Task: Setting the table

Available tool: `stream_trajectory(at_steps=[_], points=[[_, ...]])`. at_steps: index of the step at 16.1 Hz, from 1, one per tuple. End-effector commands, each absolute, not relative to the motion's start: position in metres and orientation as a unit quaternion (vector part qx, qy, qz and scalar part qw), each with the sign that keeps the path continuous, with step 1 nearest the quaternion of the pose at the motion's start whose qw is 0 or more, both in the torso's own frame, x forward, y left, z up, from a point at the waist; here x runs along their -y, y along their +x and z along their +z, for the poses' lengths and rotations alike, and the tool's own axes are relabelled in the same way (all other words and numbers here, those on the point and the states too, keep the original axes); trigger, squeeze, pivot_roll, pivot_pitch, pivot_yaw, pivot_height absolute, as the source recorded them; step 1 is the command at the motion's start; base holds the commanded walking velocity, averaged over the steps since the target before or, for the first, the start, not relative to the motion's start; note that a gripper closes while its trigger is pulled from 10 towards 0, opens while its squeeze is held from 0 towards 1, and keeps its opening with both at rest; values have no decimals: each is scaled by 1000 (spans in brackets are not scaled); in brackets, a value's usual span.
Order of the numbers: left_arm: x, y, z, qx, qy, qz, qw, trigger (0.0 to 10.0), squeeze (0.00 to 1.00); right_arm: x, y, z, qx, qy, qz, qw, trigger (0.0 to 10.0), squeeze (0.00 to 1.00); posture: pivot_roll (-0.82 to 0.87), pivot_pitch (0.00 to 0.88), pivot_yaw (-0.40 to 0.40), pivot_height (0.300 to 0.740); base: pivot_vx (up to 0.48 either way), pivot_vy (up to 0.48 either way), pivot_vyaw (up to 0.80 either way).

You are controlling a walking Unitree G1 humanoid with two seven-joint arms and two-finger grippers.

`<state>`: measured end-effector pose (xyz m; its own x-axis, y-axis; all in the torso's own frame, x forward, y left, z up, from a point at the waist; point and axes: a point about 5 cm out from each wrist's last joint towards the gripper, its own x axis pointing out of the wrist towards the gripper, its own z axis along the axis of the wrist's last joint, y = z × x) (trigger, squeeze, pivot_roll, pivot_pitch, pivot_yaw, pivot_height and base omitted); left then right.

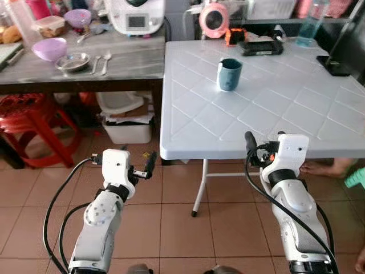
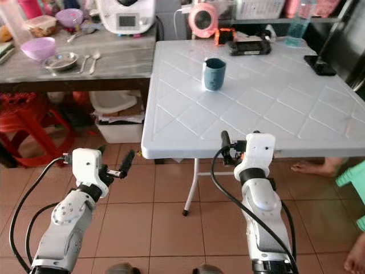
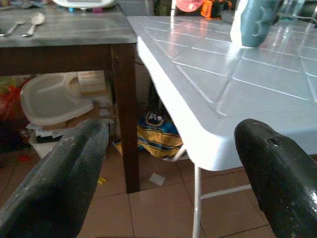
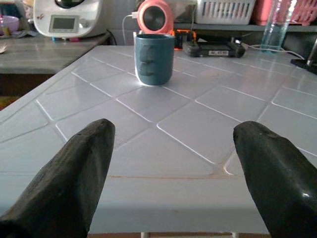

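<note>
A blue mug (image 1: 229, 74) stands upright on the white folding table (image 1: 194, 125), toward its far left part, also seen as the mug (image 4: 154, 58) straight beyond my right fingers. On the grey counter (image 1: 131, 63) to the left lie two spoons (image 1: 101, 61), a metal dish (image 1: 72, 61) and a purple bowl (image 1: 49, 49). My left gripper (image 1: 147, 164) hangs open and empty over the floor, just left of the table's near corner. My right gripper (image 1: 255, 144) is open and empty at the table's front edge, a little above the tabletop.
A red stool (image 1: 33, 123) and a white box (image 1: 128, 130) sit under the counter. A white appliance (image 1: 136, 16), a pink round device (image 1: 214, 20), black gadgets (image 1: 259, 45) and a bottle (image 1: 308, 28) line the far side. A person's foot (image 1: 319, 167) rests right of my right arm.
</note>
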<state>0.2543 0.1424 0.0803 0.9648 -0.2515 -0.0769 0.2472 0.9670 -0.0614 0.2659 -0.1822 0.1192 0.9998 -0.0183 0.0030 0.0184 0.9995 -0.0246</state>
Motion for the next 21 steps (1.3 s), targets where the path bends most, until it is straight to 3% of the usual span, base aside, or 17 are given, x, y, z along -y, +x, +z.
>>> stream_trajectory(at_steps=[1,21], points=[[-146,254,84,-33,-21,-124,991,10000,0,179,267,124,11,-15,-3,1000,10000,0,-26,0,33,740,300,0,431],[-143,253,81,-37,-25,-129,991,10000,0,181,270,121,5,-10,-17,1000,10000,0,-32,0,30,740,361,0,0]])
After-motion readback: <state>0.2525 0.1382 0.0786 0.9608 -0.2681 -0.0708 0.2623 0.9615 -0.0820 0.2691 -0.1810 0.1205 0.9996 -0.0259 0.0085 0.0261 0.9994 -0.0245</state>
